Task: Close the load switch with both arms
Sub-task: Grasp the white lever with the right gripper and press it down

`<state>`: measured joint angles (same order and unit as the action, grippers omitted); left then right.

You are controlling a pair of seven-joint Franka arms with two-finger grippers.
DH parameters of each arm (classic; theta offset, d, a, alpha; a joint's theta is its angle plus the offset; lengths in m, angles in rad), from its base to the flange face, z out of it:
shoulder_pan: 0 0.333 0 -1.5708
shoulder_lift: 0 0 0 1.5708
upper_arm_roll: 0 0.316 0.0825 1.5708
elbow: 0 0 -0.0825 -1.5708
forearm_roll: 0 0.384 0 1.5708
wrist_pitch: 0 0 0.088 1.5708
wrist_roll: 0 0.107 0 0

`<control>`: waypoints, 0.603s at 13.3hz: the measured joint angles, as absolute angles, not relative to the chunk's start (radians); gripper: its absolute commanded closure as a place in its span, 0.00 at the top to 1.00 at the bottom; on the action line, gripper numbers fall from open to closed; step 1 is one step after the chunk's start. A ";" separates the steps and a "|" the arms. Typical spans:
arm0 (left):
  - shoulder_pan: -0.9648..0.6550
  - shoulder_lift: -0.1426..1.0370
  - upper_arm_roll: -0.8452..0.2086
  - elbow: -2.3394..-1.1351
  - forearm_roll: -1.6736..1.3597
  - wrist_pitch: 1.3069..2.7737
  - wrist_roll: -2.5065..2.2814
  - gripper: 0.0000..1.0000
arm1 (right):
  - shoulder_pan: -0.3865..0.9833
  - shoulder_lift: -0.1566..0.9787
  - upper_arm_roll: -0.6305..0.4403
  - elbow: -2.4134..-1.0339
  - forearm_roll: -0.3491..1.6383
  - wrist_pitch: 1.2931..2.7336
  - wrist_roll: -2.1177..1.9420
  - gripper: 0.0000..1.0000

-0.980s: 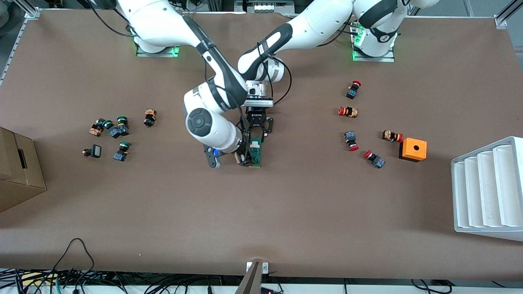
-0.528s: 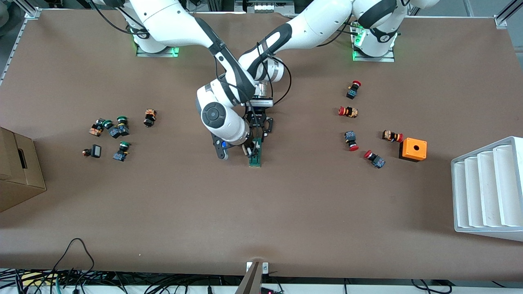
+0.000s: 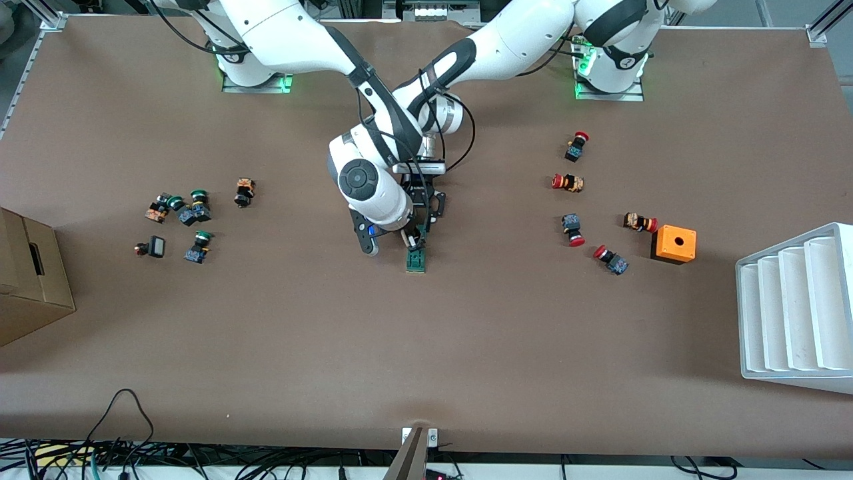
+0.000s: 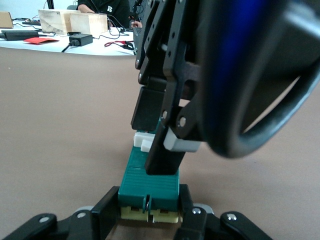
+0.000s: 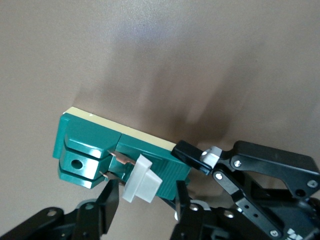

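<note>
The dark-green load switch (image 3: 416,261) lies flat on the brown table near its middle. My left gripper (image 4: 150,210) is shut on the switch's (image 4: 150,177) end that lies farther from the front camera, a finger pressed on each side. In the front view the left gripper (image 3: 421,225) is partly hidden by the right wrist. My right gripper (image 5: 145,200) is open and comes down over the switch (image 5: 120,147). Its fingers straddle the white end piece (image 5: 142,180) with small gaps on both sides. The right gripper (image 3: 412,241) shows over the middle of the switch.
Several red-capped push buttons (image 3: 573,230) and an orange box (image 3: 673,243) lie toward the left arm's end. A white ribbed tray (image 3: 793,307) stands past them. Green-capped buttons (image 3: 190,213) and a cardboard box (image 3: 26,280) are toward the right arm's end.
My right gripper has slid along the switch toward the robots' bases, and its fingers have narrowed around the white piece. The left gripper and the switch have stayed put.
</note>
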<state>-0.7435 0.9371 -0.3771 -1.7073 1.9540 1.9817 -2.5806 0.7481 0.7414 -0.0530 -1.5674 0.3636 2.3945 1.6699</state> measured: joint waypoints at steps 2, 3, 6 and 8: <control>-0.744 0.938 -0.377 -1.706 1.954 1.980 -2.581 0.50 | 0.748 0.741 -0.053 -1.571 0.362 2.408 1.670 0.47; -0.745 0.939 -0.377 -1.706 1.954 1.978 -2.581 0.50 | 0.748 0.741 -0.053 -1.571 0.360 2.412 1.670 0.43; -0.746 0.940 -0.377 -1.705 1.954 1.976 -2.581 0.50 | 0.748 0.741 -0.053 -1.572 0.349 2.423 1.670 0.34; -0.747 0.941 -0.377 -1.704 1.954 1.973 -2.581 0.50 | 0.748 0.735 -0.052 -1.578 0.346 2.416 1.670 0.33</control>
